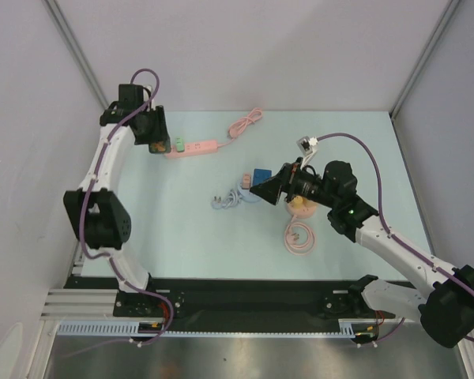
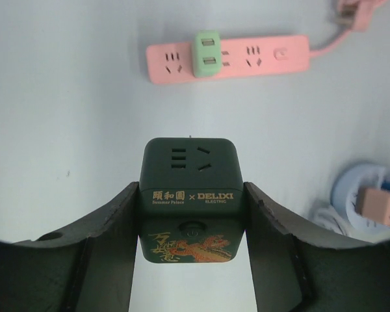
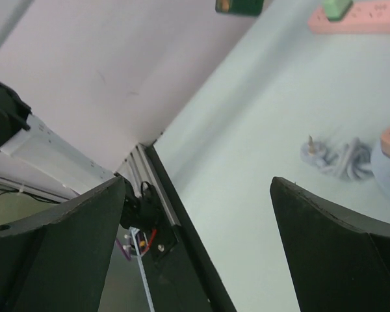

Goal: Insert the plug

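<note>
Left gripper [image 2: 192,198] clamps the dark green plastic cube socket [image 2: 188,162] at far left, while the right gripper [image 3: 198,188], wide open and empty, stands nearer the grey corded plug [image 3: 329,156] lying on the pale blue table [image 1: 182,237] just to its left.

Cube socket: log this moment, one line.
left pincer: shut on cube socket | right pincer: open, empty | grey plug: lying loose | pink power strip: green adapter plugged in

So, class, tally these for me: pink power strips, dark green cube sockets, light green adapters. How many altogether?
Strip: 1
Cube: 1
Adapter: 1
Total: 3
</note>
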Robot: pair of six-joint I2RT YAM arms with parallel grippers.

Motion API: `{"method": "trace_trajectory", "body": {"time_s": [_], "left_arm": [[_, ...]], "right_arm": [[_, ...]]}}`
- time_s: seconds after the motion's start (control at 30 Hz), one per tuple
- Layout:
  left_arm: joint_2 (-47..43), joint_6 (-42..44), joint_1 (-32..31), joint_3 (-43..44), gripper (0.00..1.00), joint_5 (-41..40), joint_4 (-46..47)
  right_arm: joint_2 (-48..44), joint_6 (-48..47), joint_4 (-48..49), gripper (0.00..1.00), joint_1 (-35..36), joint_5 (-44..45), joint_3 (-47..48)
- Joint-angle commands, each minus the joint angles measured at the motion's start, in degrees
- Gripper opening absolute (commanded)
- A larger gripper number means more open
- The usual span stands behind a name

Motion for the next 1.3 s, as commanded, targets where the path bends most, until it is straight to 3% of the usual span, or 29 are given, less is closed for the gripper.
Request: {"method": "trace_trajectory", "body": {"time_s": [0.0, 0.27, 0.37, 0.53, 1.27], "left_arm": [[7.92, 3.34, 1.73, 11.47, 0.00, 1.48, -4.39], [27.79, 1.59, 5.42, 34.93, 0.00, 6.15, -11.17], [31.84, 0.62, 6.04, 37.32, 0.00, 8.16, -11.35], [35.09, 0.62, 6.04, 37.59, 0.00, 11.07, -10.47], [40.54, -1.84, 6.04, 39.08, 0.00, 8.35, -8.80]], "right_arm": [[-0.58, -4.08, -8.11, 1.00, -0.25, -0.31, 2.12], [0.47, -5.14, -9.96, 1.00, -0.69, -2.25, 2.47], [1.26, -6.10, -10.48, 1.00, -0.78, -2.78, 3.17], [2.58, -6.37, -10.57, 1.00, -0.78, -2.95, 3.26], [3.63, -7.95, -12.16, 1.00, 0.54, -2.43, 3.43]]}}
